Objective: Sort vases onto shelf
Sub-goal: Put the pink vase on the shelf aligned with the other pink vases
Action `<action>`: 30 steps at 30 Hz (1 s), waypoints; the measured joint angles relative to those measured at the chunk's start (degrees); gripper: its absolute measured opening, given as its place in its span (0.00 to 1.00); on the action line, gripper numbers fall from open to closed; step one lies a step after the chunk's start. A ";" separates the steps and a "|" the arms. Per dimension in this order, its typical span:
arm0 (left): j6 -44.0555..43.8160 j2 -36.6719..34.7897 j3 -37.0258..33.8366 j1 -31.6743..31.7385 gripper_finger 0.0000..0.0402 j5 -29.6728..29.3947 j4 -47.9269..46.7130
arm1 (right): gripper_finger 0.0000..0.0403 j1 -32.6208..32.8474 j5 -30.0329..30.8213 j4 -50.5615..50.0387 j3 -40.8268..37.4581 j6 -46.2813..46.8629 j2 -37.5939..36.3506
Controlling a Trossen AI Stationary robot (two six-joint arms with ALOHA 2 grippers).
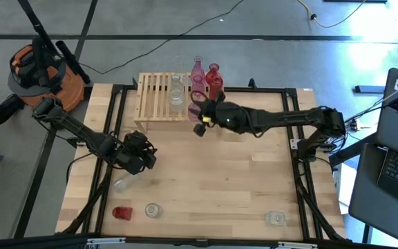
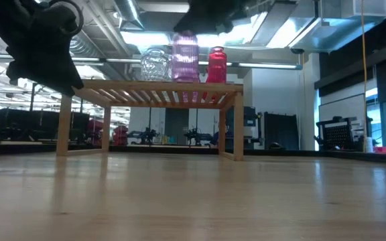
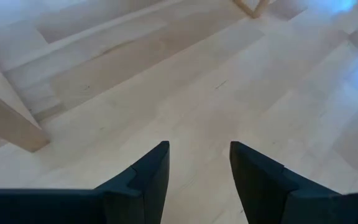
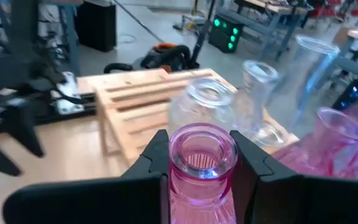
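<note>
The shelf [image 1: 159, 97] stands at the table's far edge on its short legs. On its right end stand clear vases [image 1: 177, 93], a tall pink vase [image 1: 197, 69] and a red vase [image 1: 213, 76]. My right gripper [image 1: 202, 114] [image 4: 199, 146] is at the shelf's right end, shut on a pink ribbed vase [image 4: 202, 163] [image 2: 185, 57]. My left gripper [image 1: 141, 153] [image 3: 199, 168] hangs open over the table's left part with nothing between its fingers. A clear vase [image 1: 121, 183] lies on its side below it. My right gripper pinches the pink vase's neck [image 4: 185, 163] just under the rim between its two fingers. The fingers come nearly level from the table's right. The vase stays upright with its body below the fingers. I cannot tell whether its base touches the shelf.
Near the table's front edge stand a squat red vase [image 1: 121, 212], a clear vase [image 1: 153, 209] and another clear vase [image 1: 276, 219] at the right. An orange vacuum [image 1: 40, 72] sits beyond the far left corner. The middle of the table [image 1: 226, 180] is bare wood.
</note>
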 joint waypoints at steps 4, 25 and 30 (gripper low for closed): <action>0.00 0.01 0.00 -0.01 0.40 0.30 0.01 | 0.17 -2.44 -0.13 -0.10 0.00 0.17 0.16; -0.19 0.01 0.00 -0.01 0.40 0.33 0.19 | 0.49 -7.00 -4.20 -0.07 0.10 1.17 1.51; -0.17 0.01 0.00 -0.01 0.40 0.22 0.19 | 0.52 -7.00 -4.21 1.19 0.07 -2.09 1.54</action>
